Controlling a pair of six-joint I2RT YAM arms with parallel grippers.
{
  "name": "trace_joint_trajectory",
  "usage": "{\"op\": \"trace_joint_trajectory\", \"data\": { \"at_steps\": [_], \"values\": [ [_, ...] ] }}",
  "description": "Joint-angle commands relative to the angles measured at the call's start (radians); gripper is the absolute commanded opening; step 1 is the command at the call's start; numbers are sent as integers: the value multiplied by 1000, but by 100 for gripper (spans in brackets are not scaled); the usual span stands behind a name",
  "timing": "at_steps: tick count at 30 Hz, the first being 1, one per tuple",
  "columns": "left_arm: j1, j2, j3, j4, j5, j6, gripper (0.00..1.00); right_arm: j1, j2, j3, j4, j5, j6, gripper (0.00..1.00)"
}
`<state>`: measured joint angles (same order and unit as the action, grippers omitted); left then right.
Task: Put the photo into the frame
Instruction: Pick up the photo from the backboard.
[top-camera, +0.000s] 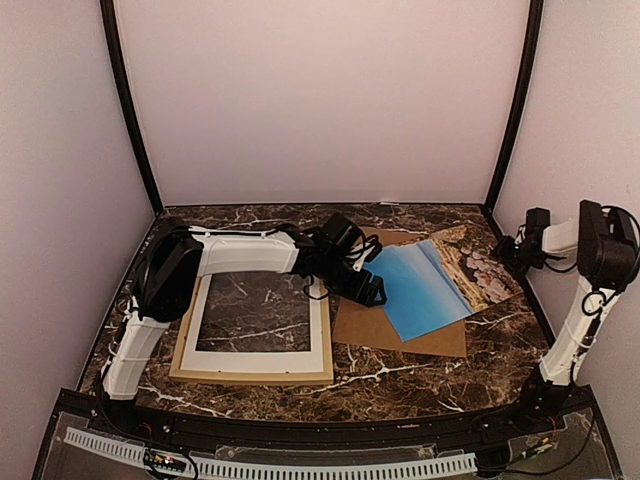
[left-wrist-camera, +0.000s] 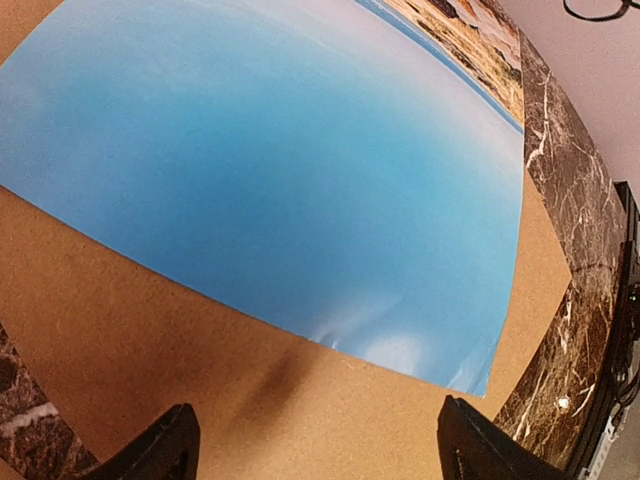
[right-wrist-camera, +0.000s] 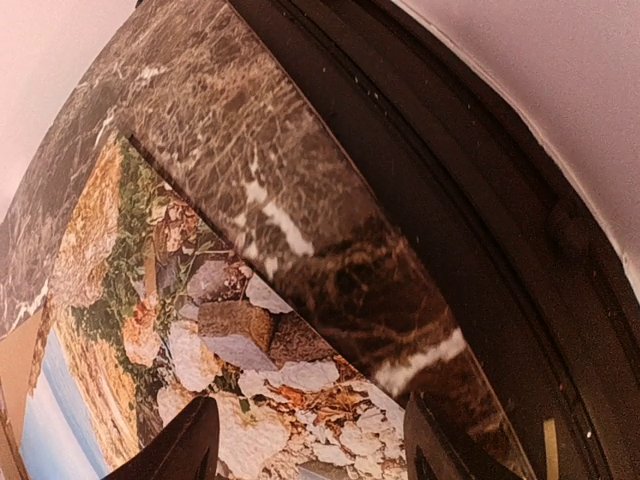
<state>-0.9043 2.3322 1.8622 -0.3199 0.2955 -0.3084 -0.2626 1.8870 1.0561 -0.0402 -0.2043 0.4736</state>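
The photo lies on a brown backing board right of centre, its blue sky to the left and its rocks to the right. The frame, thin light wood, lies at the left under a white mat. My left gripper hovers open over the board by the photo's left edge; in the left wrist view the photo fills the space ahead of the gripper. My right gripper stands open at the photo's right edge. The rocky part passes below the right gripper.
Everything sits on a dark marble table enclosed by pale walls. In the right wrist view the table's black rim runs close along the right. The backing board extends past the photo toward the left fingers.
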Motion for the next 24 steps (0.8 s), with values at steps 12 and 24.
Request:
{"op": "trace_joint_trajectory", "data": {
  "at_steps": [12,24],
  "values": [
    [1,15,-64,28,-76,-152,85,125,-341,-433,17,-151,104,60],
    [29,-1,-98,38,-151,-169,85,101,-409,-317,-171,105,-5,63]
  ]
}}
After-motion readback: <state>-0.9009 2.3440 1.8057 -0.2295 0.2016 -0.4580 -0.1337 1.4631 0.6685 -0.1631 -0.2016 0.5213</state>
